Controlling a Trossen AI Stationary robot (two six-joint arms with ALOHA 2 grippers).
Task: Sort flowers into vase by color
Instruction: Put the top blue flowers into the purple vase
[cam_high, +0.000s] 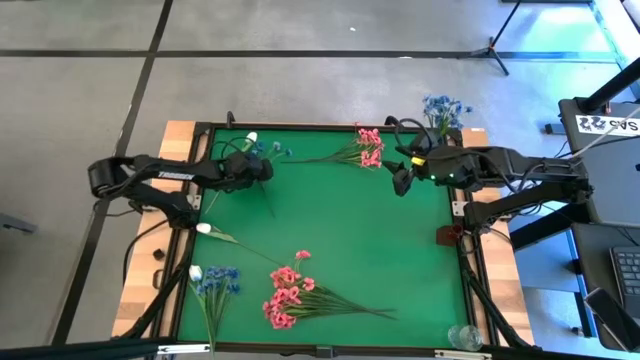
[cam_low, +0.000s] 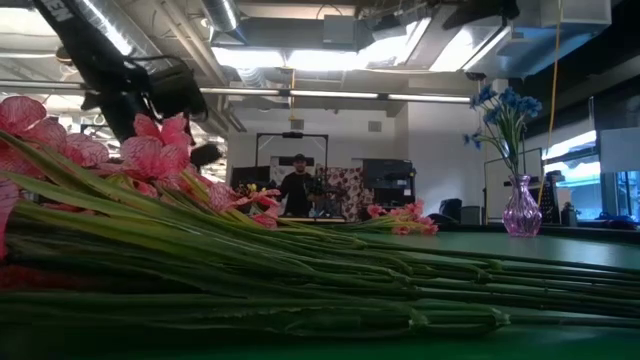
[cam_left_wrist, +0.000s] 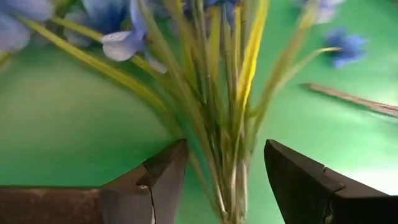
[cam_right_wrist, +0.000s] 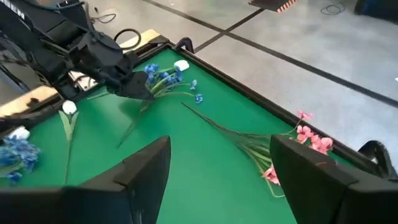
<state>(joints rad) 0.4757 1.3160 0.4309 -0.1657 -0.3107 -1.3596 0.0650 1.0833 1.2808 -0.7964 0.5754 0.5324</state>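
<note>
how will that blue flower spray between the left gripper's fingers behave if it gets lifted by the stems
The blue flower spray is probably light: thin stems, small blossoms. It will likely droop and splay, since the stems fan apart. Some strands may slip from the open left gripper.

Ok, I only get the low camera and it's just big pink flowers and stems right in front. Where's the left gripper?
Observer: The left gripper is at a blue flower spray near the far left corner. The stems run between its open fingers, which are not closed on them.
Operator: And the other gripper?
Observer: The right gripper is open too and holds nothing. It hangs over the green mat beside a pink spray.
Operator: Are there any white flowers?
Observer: Yes, a white bud lies by the mat's left edge.
</note>
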